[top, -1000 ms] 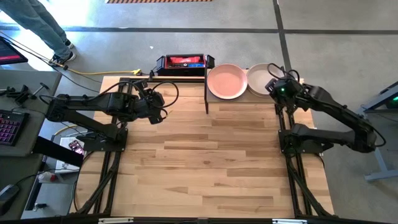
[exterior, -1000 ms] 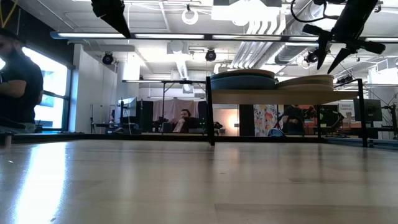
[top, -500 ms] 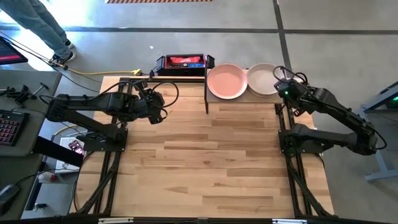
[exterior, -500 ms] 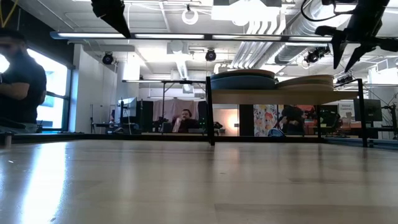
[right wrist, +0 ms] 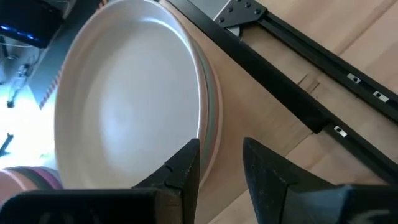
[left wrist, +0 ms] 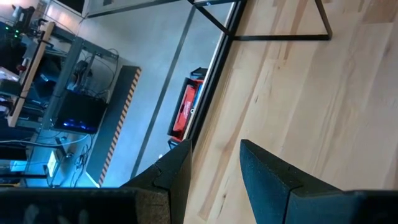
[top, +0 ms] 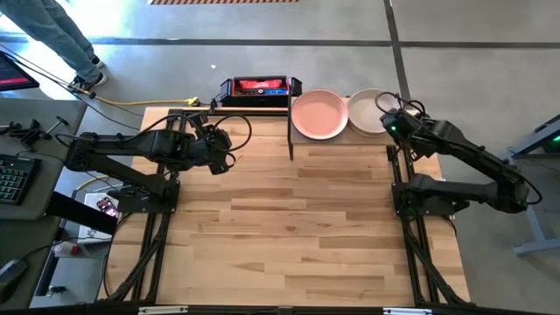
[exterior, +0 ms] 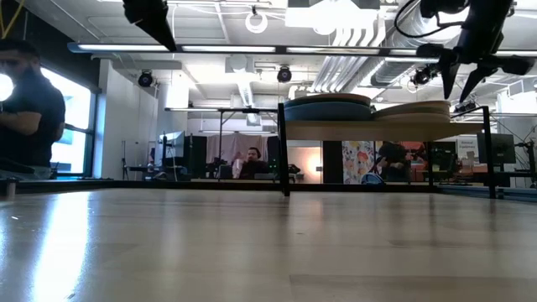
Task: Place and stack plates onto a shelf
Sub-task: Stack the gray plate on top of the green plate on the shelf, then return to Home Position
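Concrete floor surrounds a pale wooden table [top: 297, 227] seen from above, with a person [exterior: 29, 113] standing beyond it in the low view. At the table's twelve o'clock edge stands the shelf [top: 341, 144], raised on thin black posts. Two stacks of plates are seen on it, touching side by side: one topped by a pale pink plate [top: 318, 115], the other, toward three o'clock, by a cream plate [top: 366, 112]. No plates are seen on the table, so the task is judged nearly or fully done. The plates lie flat, hollows upward; being round, no long axis can be given. The right end effector [top: 387, 119] is held above the cream plate's three o'clock rim, fingers parted, nothing gripped. The left end effector [top: 226, 157] waits over the table toward ten o'clock, fingers parted and empty.
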You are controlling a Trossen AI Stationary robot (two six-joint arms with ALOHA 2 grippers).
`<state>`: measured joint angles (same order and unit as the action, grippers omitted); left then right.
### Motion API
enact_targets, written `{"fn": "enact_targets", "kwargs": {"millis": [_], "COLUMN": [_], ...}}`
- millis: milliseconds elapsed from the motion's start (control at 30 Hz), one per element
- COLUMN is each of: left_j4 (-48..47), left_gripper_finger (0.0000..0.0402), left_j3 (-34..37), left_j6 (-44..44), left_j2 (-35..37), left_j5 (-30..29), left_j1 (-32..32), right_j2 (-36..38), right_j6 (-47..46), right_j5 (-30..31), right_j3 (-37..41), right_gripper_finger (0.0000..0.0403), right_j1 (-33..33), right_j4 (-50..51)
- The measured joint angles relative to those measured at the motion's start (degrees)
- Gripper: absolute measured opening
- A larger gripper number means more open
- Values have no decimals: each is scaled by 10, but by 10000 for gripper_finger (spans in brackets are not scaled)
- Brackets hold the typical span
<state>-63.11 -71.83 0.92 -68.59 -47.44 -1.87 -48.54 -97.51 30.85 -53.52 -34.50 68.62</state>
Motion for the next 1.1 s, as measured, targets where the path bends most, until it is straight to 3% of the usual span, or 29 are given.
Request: {"fn": "enact_targets", "kwargs": {"millis": [567, 867, 1100], "left_j4": [0, 2, 30], "left_gripper_finger": [127, 126, 126], "left_j3": [0, 61, 142], "left_j6": [-11, 82, 129], "left_j2": [0, 28, 105], "left_j5": [0, 43, 111], "left_j1": [0, 0, 0], "right_j2": [-16, -3, -3], "right_j6": [22, 243, 430], "right_j5": [-18, -159, -159], "right_j3": [0, 0, 0], "right_gripper_finger": [103, 103, 103], "right_j1": [-11, 48, 145], "right_j4": [-44, -160, -308]}}
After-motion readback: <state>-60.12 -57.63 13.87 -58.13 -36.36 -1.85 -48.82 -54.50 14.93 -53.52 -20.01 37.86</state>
